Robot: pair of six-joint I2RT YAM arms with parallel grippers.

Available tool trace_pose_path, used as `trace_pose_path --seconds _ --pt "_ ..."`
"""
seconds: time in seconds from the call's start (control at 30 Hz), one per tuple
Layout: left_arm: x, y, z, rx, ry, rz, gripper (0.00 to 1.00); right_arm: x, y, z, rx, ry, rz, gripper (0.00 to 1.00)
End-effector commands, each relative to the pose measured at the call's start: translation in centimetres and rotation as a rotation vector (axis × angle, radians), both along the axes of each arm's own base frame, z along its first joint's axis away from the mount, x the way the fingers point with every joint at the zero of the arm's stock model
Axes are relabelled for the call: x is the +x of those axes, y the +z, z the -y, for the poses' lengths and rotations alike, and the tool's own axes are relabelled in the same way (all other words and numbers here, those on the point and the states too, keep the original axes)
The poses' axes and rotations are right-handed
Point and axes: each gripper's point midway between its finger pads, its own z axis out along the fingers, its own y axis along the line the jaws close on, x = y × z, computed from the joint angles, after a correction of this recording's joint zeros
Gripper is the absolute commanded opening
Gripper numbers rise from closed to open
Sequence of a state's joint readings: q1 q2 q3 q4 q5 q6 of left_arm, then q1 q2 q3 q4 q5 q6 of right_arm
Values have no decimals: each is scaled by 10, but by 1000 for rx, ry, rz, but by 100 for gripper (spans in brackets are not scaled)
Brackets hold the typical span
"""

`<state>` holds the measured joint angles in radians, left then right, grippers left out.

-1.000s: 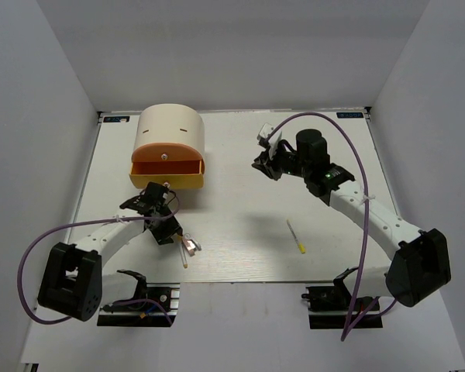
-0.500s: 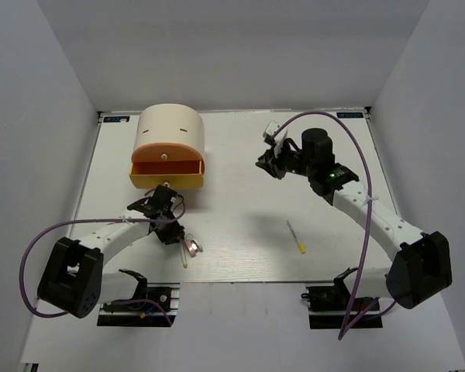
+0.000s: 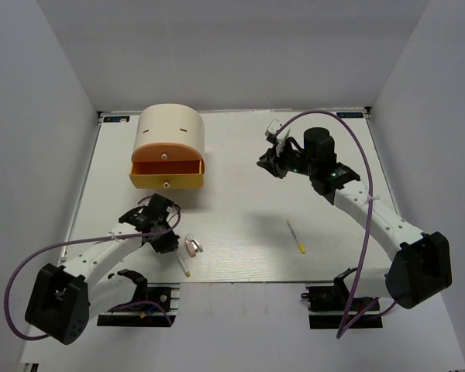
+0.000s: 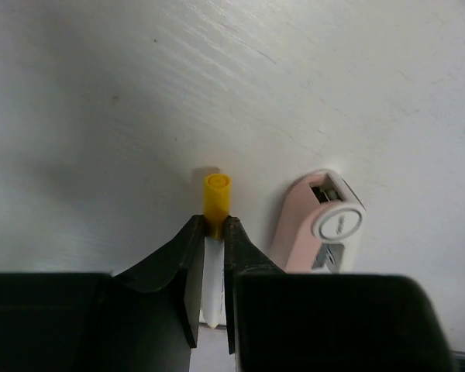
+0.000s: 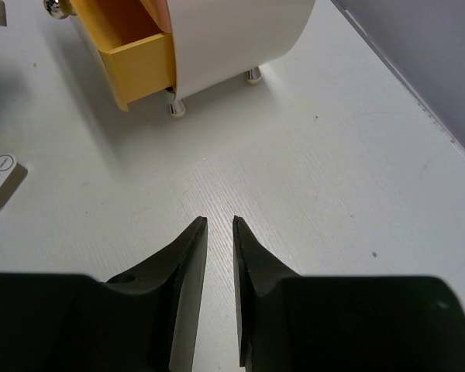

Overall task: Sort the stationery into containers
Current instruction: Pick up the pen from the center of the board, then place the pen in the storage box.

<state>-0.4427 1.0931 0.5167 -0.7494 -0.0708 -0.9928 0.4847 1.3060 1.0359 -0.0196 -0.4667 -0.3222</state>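
Against a second ago: left arm drawn back toward the near edge, elbow lower in the top view. Left gripper [image 4: 215, 229] narrowed from partly apart to clamped on the stick [image 4: 217, 194], just below its yellow cap. Stick in much the same place on the table [image 3: 240, 225], near the front edge, left of centre. Clip [image 4: 319, 223] unmoved, just beside the stick's cap end, clear of the fingers. Right gripper [image 5: 218, 232] nearly unchanged: raised above the table to the right of the cabinet [image 3: 170, 128], jaws a narrow gap apart, nothing between them. Drawer [image 3: 167, 175] pulled out as before. Second stick [image 3: 296, 235] in the same spot, right of centre, well apart from both grippers.

Held stick: thin, round, white shaft with a short yellow tubular cap. Clip: pale pink, rounded, glossy plastic, with a white oval end. Fingers: matte black, wedge-shaped, tapering to blunt tips. Table: white, with fine grain lines like painted wood. Cabinet: smooth cream cylinder on small shiny feet. Drawer: yellow, box-walled, curved front, small shiny knob.
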Motion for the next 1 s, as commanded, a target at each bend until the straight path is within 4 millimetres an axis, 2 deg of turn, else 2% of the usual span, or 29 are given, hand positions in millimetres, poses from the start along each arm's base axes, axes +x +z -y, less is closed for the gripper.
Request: trace_pose_path --seconds 0.0,0.1,0.27,0.37,0.4,0.43,0.57,0.63,0.77,0.97 --pt "20 37 5 -27 12 117 1 0 21 -1 41 9 53 26" --pt "36 72 17 -78 -37 227 0 0 21 1 41 6 56 26" --pt "53 124 33 -177 -88 382 0 -1 21 3 34 7 65 26" --pt "69 170 41 -239 -88 524 0 0 17 6 24 -2 63 26" --pt "81 203 48 -310 -50 617 0 -1 14 7 17 -3 64 26" --pt "84 207 50 -328 -36 630 0 -2 13 8 15 -3 61 26" --pt "108 247 48 -395 90 768 0 -3 10 11 7 -7 66 27" --pt "119 269 38 -415 173 863 0 -3 6 13 -2 -10 64 27" --pt "136 297 25 -468 332 971 0 -5 3 18 -11 -17 69 27" --pt "153 300 1 -480 538 1060 0 -7 -2 21 -16 -23 60 27"
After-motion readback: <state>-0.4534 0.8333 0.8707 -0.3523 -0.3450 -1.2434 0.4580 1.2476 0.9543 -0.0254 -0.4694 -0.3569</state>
